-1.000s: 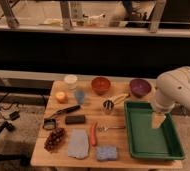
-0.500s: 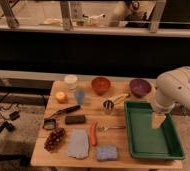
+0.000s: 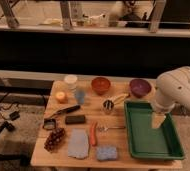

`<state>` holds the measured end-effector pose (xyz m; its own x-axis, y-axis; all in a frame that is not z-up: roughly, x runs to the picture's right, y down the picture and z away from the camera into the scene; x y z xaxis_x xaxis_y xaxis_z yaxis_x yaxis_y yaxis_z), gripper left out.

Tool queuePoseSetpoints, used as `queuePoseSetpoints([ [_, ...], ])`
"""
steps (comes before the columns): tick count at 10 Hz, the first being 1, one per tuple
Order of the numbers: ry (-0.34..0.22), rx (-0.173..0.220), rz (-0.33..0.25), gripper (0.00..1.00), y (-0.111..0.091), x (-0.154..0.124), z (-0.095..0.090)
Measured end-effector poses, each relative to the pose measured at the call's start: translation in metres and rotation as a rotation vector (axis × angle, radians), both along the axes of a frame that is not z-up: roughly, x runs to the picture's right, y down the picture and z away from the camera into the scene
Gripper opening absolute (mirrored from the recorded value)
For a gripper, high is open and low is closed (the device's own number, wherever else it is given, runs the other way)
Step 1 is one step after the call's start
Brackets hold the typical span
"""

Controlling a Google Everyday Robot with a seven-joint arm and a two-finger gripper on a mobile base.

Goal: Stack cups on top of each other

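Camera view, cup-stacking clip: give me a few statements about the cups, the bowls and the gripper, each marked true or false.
1. The silver cup sits inside the blue tumbler. False: they stand apart on the table, not stacked.
2. The gripper hangs open over the green tray. True.
3. The purple bowl lies in the tray. False: it stands on the table behind the tray.
4. The tumbler stands next to the orange. True.
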<state>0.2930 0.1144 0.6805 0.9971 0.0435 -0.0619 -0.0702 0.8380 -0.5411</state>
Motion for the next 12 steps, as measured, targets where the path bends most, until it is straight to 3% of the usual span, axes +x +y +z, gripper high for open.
queuePoseSetpoints([
  [7, 0.0, 0.0, 0.001, 0.8, 0.001, 0.001, 0.0],
  [9, -0.069, 0.025, 0.004, 0.8, 0.001, -0.001, 0.008],
  [12, -0.129, 0.048, -0.012, 0.8, -0.005, -0.015, 0.017],
])
